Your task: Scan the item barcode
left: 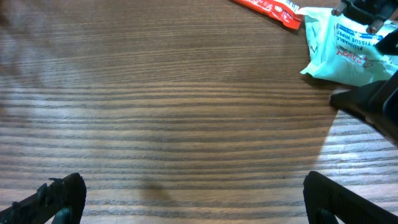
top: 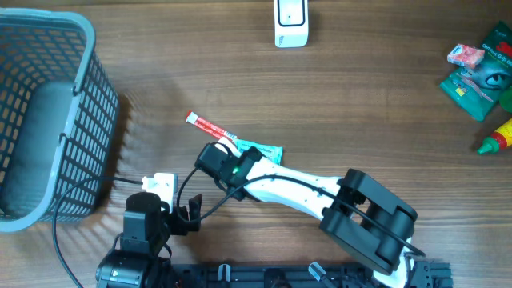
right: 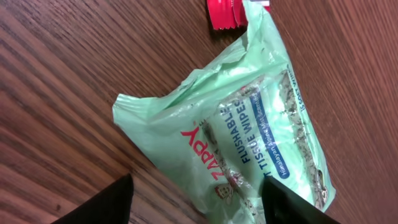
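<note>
The green pack of flushable wipes lies flat on the wooden table just below the centre of the overhead view, its upper end touching a red sachet, well apart from the white scanner at the top edge. The right gripper hangs over it with fingers partly spread, one above the bare wood beside the pack and the other over its wrapper, not clamping it. At the lower left, the left gripper has its fingers spread wide over bare wood, holding nothing.
</note>
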You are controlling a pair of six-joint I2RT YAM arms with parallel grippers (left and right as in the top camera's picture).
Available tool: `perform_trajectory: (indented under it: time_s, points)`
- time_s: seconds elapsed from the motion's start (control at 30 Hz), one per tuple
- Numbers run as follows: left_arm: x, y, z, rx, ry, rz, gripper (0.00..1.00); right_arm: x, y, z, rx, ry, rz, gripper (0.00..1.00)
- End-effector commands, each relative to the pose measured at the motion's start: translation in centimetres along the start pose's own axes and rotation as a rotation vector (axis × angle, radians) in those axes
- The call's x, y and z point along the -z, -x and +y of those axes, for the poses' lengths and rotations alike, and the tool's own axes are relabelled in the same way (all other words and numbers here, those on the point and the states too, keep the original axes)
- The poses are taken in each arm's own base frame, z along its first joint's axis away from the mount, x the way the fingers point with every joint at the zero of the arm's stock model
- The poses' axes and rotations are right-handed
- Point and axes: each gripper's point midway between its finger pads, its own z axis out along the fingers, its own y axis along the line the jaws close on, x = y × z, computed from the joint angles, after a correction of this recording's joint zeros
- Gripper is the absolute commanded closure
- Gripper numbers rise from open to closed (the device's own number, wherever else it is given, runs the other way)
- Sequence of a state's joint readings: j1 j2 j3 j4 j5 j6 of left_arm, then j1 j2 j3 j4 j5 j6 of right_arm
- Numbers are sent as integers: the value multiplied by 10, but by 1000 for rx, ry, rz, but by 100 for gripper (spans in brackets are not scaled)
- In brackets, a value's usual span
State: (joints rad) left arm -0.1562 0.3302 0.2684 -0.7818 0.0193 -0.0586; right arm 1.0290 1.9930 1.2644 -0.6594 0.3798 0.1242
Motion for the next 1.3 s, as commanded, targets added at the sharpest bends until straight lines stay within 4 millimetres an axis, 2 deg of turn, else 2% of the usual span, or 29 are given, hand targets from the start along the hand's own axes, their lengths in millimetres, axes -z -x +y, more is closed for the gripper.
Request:
perform_trajectory:
  time_s: [0.0, 0.1, 0.13, 0.27, 0.4, 0.6, 0.73, 0.83, 0.97, 1.03, 1.1, 1.27]
  points:
    - [0, 0, 1, -2, 6, -3, 0, -23, -29, -3, 22, 11, 95, 64]
    - [0, 0, 1, -2, 6, -3, 0, -25, -29, -4, -14, 72, 114, 92]
    - [0, 0, 1, -2, 6, -3, 0, -26, -29, -5, -30, 97, 122, 96]
    - [0, 0, 1, -2, 6, -3, 0, -18, -22, -8, -105, 243, 157, 96]
    - [0, 0, 1, -2, 6, -3, 0, 3, 1, -18, -197, 398, 148, 96]
    - [0, 0, 1, -2, 6, -3, 0, 32, 31, -51, -326, 606, 83, 96]
    - [0, 0, 1, -2, 6, -3, 0, 62, 43, -65, -377, 967, -26, 96]
    - [0, 0, 1, -2, 6, -3, 0, 77, 47, -90, -446, 1129, -114, 96]
    - [0, 0, 1, -2, 6, -3, 0, 66, 38, -123, -534, 1109, -133, 96]
    - [0, 0, 1, -2, 6, -3, 0, 54, 27, -128, -546, 1031, -81, 95]
    - [0, 0, 1, -2, 6, -3, 0, 46, 16, -113, -500, 946, 10, 78]
    - [0, 0, 1, -2, 6, -3, 0, 31, 9, -91, -389, 745, 101, 63]
